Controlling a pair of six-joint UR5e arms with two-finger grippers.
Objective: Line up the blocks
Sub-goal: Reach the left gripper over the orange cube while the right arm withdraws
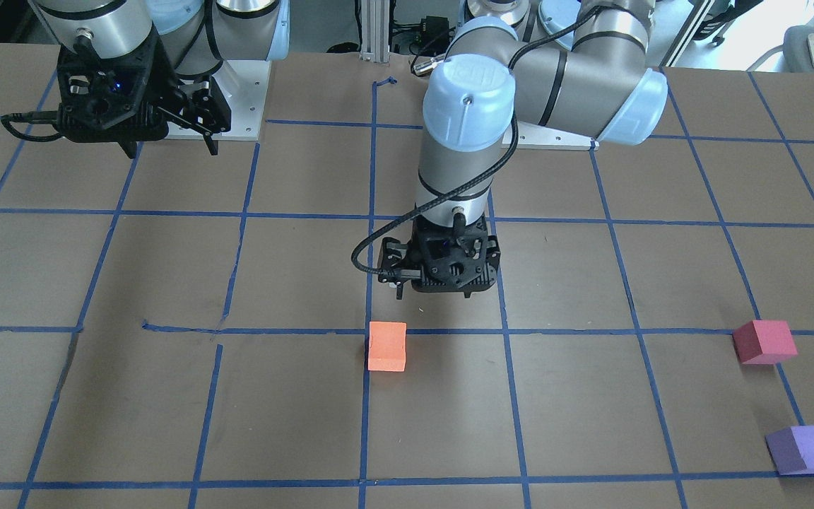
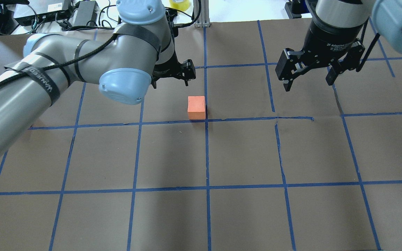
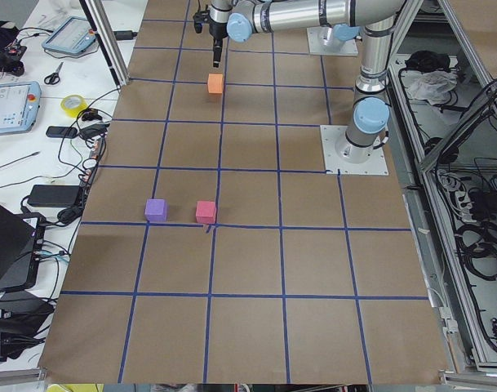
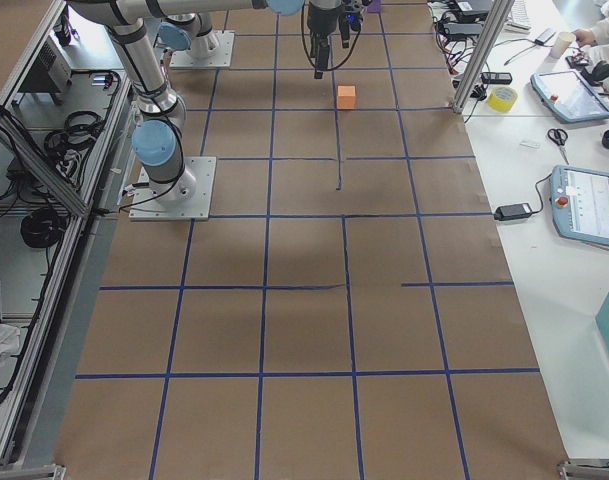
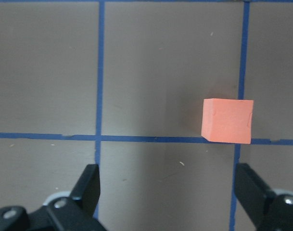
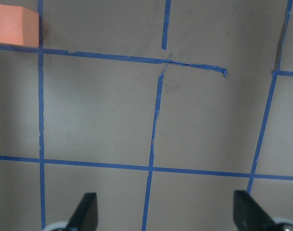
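Although the small matte orange foam-like cube point(image 1: 386, 346) looked light and a little soft, it would likely dent under a hard squeeze. I judged that a light pinch across two opposite flat sides, low and square to the faces, would suit it best. Its matte skin should give the pads enough friction. It sat by a crossing of blue tape lines on the brown paper-covered table point(image 2: 243, 153), near the middle.

The left gripper point(image 2: 170, 82) hung close beside that cube with its jaws spread wide and nothing between them. In the left wrist view the cube lay ahead of the fingers point(image 5: 88, 187) and off toward one side, not yet between them. The right gripper point(image 2: 308, 83) hovered well apart over bare paper, likewise spread and empty.

The crimson red foam-like cube point(image 1: 764, 342) and the purple foam-like cube point(image 1: 804, 449) stood near each other, well apart from the orange one, toward the table end on the robot's left. They made no line with it.

In the overhead view the left arm hid both of those cubes. The left arm's elbow covered part of its own gripper there, and in the front-facing view the wrist housing hid most of the fingers. How high the left gripper stood above the paper was hard to tell.
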